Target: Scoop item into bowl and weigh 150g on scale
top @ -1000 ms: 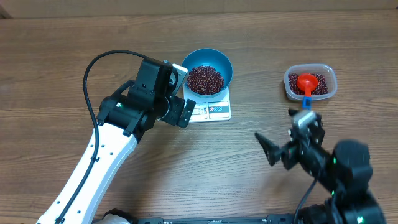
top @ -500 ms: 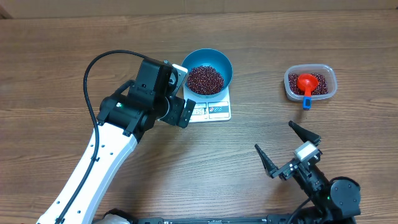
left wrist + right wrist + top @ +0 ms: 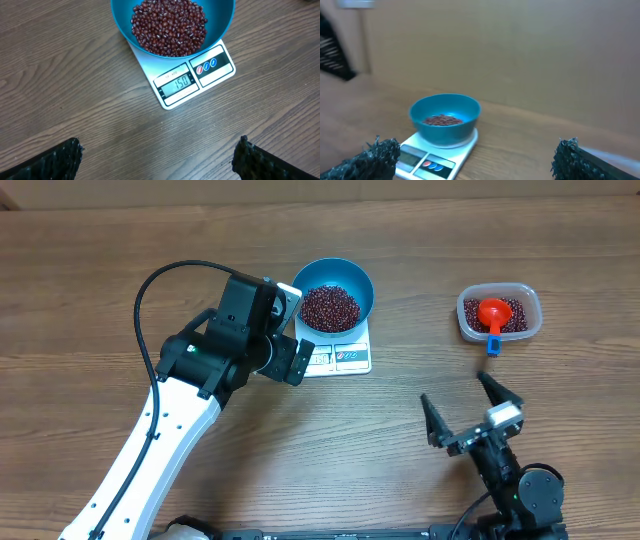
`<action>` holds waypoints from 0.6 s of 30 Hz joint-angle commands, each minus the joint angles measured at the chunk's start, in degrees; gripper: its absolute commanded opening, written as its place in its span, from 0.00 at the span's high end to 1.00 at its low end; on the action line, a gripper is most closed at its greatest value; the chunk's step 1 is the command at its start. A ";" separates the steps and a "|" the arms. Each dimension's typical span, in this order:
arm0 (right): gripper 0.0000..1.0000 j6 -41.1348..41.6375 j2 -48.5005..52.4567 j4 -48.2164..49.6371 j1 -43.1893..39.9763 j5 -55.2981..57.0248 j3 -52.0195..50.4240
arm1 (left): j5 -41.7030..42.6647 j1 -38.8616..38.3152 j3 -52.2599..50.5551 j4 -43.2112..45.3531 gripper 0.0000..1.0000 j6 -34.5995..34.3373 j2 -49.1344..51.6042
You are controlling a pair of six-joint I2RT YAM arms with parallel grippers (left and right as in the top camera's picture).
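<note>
Beans (image 3: 330, 307) in blue bowl (image 3: 363, 284) on scale (image 3: 351, 358), red scoop (image 3: 493, 311) in tub (image 3: 536, 316)

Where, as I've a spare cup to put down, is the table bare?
Bare: the wide left side beyond the left arm; the strip between scale and tub; the near middle, between left arm and right gripper. Crowded: around the scale, where the left gripper hovers.

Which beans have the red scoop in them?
The ones in the clear tub: the red scoop lies in them. The blue bowl on the scale holds only beans.
</note>
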 commanded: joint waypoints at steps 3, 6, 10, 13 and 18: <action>0.00 5.01 -0.68 -1.95 0.22 6.12 -2.21 | -0.20 -0.04 0.76 0.07 0.01 1.09 0.46; 0.00 4.98 -0.68 -3.54 0.22 6.56 -2.21 | -0.20 -0.04 0.76 0.09 0.01 1.09 0.46; 0.00 4.76 -0.68 -3.93 0.22 7.87 -2.21 | -0.20 -0.04 0.76 0.09 0.01 1.09 0.46; 0.00 4.59 -0.68 -3.93 0.22 8.22 -2.21 | -0.20 -0.04 0.76 0.09 0.01 1.09 0.46; 0.00 4.61 -0.68 -3.91 0.28 8.17 -2.21 | -0.20 -0.04 0.76 0.09 0.00 1.09 0.46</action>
